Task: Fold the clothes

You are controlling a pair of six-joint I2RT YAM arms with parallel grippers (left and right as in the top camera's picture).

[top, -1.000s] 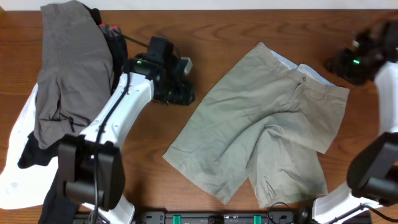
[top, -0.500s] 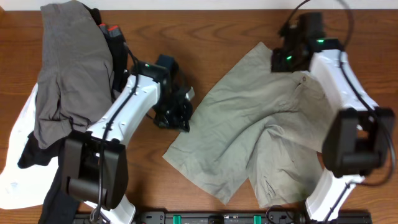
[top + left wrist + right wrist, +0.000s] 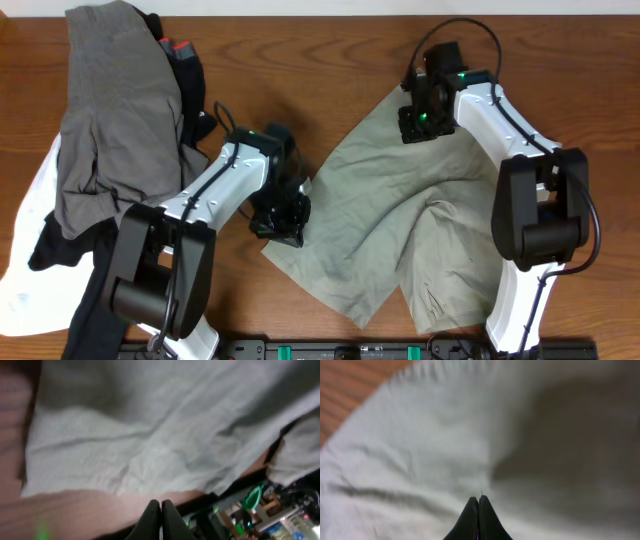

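The left gripper (image 3: 160,509) was closed, its two dark fingers pressed flat together. In the left wrist view the tips sat right at the hem of the shorts (image 3: 370,215), over a strip of bare wood. Whether any cloth was pinched between them could not be told. Seen from above, this gripper stood at the 9 o'clock edge of the shorts, by the outer side of one leg.

The right gripper (image 3: 479,505) was closed too, its fingers meeting in a thin line low over the pale cloth. No fold showed clearly between them. From above it sat at the 12 o'clock corner of the shorts, with its arm lying across their 2 o'clock side.

The shorts lay spread and wrinkled on the table (image 3: 330,50), at about 4 o'clock from its middle, both legs pointing toward 6 o'clock.

Well apart from them, at 9 o'clock on the table, lay a heap of clothes. A grey garment (image 3: 110,110) was on top, a black one (image 3: 55,245) under it, and a white one (image 3: 25,270) at the outer edge.
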